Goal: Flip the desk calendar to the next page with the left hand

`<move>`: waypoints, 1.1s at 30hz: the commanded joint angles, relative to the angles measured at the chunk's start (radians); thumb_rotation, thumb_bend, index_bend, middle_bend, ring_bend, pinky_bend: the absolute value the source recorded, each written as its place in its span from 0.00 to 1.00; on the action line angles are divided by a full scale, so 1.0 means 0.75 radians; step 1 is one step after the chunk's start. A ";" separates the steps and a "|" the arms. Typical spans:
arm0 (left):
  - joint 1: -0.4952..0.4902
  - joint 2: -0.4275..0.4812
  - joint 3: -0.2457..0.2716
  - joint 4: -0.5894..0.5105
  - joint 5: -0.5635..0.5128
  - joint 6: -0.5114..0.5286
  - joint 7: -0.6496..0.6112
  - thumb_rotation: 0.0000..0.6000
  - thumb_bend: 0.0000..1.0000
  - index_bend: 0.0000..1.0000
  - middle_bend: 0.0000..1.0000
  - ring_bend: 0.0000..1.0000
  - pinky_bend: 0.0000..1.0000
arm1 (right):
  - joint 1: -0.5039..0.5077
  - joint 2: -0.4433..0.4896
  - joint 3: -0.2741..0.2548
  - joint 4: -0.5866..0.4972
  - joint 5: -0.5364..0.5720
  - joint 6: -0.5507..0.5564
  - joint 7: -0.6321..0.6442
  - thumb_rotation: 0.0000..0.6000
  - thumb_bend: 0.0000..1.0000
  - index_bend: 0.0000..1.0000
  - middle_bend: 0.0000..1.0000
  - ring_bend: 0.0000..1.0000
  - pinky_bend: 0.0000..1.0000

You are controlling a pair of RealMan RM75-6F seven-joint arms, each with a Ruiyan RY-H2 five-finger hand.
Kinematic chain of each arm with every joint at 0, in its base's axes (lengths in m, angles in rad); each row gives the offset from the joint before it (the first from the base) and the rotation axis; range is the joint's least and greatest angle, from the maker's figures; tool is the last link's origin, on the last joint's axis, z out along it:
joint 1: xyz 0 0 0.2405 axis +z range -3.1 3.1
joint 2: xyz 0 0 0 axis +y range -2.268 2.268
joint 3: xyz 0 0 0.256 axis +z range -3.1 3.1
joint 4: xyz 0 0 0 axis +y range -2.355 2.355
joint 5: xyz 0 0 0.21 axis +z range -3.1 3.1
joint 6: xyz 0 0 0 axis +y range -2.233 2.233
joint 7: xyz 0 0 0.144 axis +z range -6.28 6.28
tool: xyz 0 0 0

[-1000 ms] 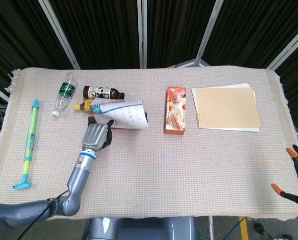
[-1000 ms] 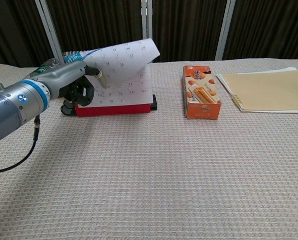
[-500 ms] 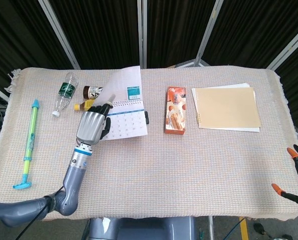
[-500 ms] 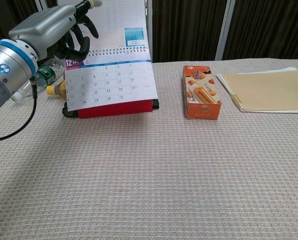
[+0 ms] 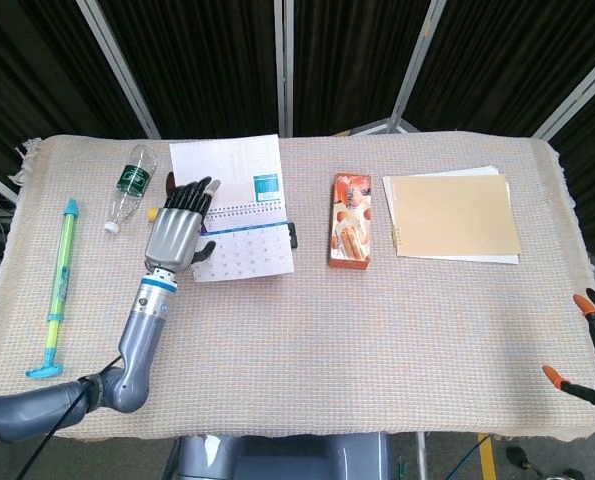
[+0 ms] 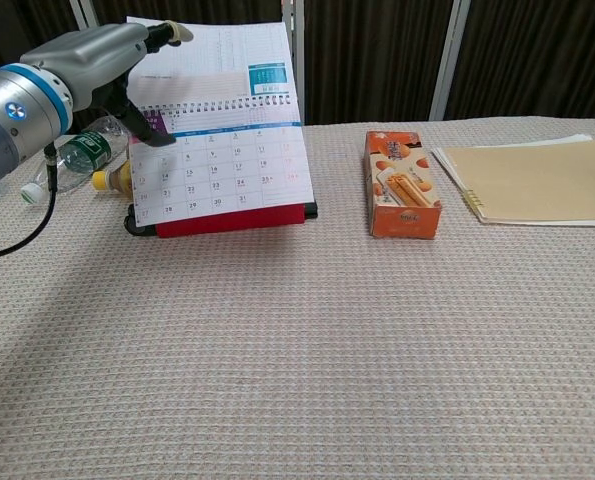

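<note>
Far left of the head view: a green and blue pen-like tool [image 5: 56,290], lying lengthwise on the woven table cover [image 5: 307,340].

Upper left: a clear plastic bottle [image 5: 129,186] with green label, on its side.

Left of centre: the left hand [image 5: 177,230], fingers spread flat and holding nothing, their tips against the lower left of the raised page [image 5: 227,172]. In the chest view the hand [image 6: 102,55] sits at upper left, the fingertips [image 6: 173,32] near the raised page's upper edge.

Desk calendar [image 5: 243,248]: upper centre-left, standing on its red base [image 6: 227,216], date grid facing forward, one sheet held upright above the spiral.

Centre: an orange snack box [image 5: 350,219], lying flat.

Right of centre: a tan folder [image 5: 455,215] over white sheets.

Lower right edge: the right hand, partly visible, with orange-tipped clamps [image 5: 583,305].
</note>
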 commanded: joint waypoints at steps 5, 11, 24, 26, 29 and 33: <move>-0.042 0.112 -0.028 -0.044 -0.215 -0.172 0.020 1.00 0.00 0.00 0.00 0.02 0.04 | 0.003 -0.009 0.003 0.009 0.001 -0.003 0.000 1.00 0.07 0.00 0.00 0.00 0.00; -0.048 0.123 -0.017 -0.024 -0.243 -0.191 -0.018 1.00 0.00 0.00 0.00 0.27 0.16 | 0.003 -0.013 0.002 0.013 -0.007 0.001 0.005 1.00 0.07 0.00 0.00 0.00 0.00; -0.065 0.132 0.021 0.013 -0.270 -0.193 -0.071 1.00 0.00 0.00 0.00 0.35 0.19 | 0.000 -0.018 0.001 0.017 -0.024 0.019 0.007 1.00 0.07 0.00 0.00 0.00 0.00; -0.062 0.133 0.020 0.010 -0.244 -0.173 -0.093 1.00 0.00 0.00 0.00 0.28 0.16 | 0.000 -0.019 0.000 0.017 -0.026 0.020 0.007 1.00 0.07 0.00 0.00 0.00 0.00; -0.049 0.138 0.014 -0.005 -0.177 -0.127 -0.147 1.00 0.00 0.00 0.00 0.12 0.02 | -0.001 -0.019 -0.001 0.015 -0.032 0.024 0.005 1.00 0.07 0.00 0.00 0.00 0.00; -0.020 0.162 0.023 -0.049 -0.069 -0.055 -0.208 1.00 0.00 0.00 0.00 0.03 0.00 | -0.004 -0.017 -0.003 0.013 -0.039 0.033 0.003 1.00 0.07 0.00 0.00 0.00 0.00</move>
